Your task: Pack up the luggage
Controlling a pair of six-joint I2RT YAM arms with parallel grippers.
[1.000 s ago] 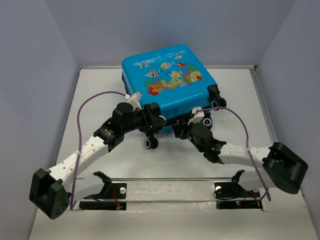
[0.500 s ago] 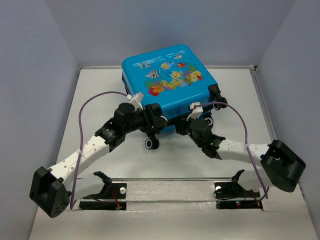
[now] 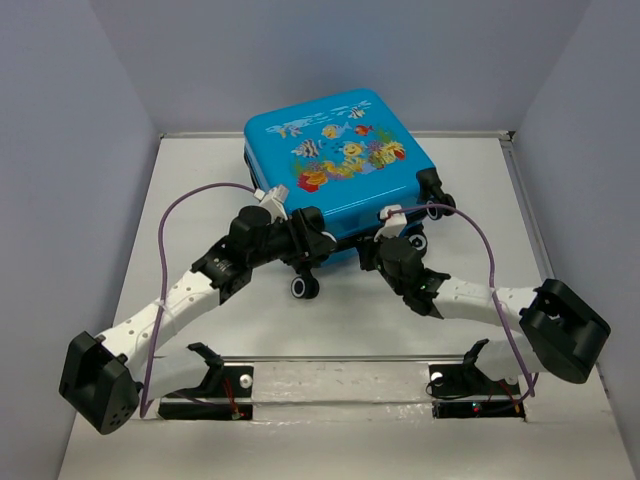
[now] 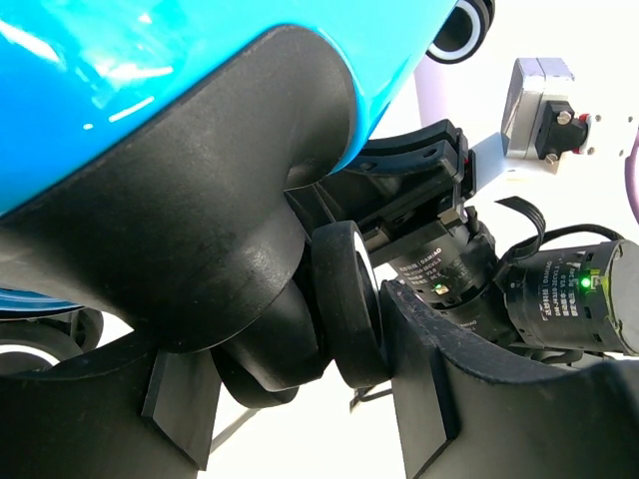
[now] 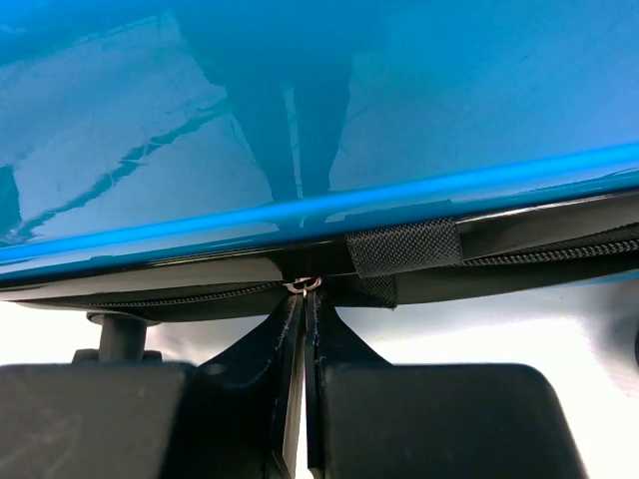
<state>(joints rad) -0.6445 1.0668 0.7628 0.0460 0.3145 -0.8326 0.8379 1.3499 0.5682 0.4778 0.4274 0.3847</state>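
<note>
Right fingers (image 5: 240, 419) pressed together on zipper pull (image 5: 308, 284) at luggage (image 3: 335, 165) seam; left fingers (image 4: 449, 399) straddle wheel (image 4: 344, 299), grip cannot tell. Risk: tiny pull slips out when tugged.

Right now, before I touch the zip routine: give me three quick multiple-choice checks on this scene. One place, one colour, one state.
1. Where on the table is the luggage?
A) at the near edge, between the arm bases
B) far centre, close to the back wall
C) hanging off the right side

2. What colour are the looping cables?
A) purple
B) green
C) orange

3. How is the right gripper?
A) wide open above the lid
B) shut on the zipper pull at the seam
C) clamped on a wheel

Key:
1 B, since the top view shows it at the far end of the table.
2 A, since both loops are purple.
3 B, since the right wrist view shows it closed, with the small metal pull pinched at its tips.
</note>
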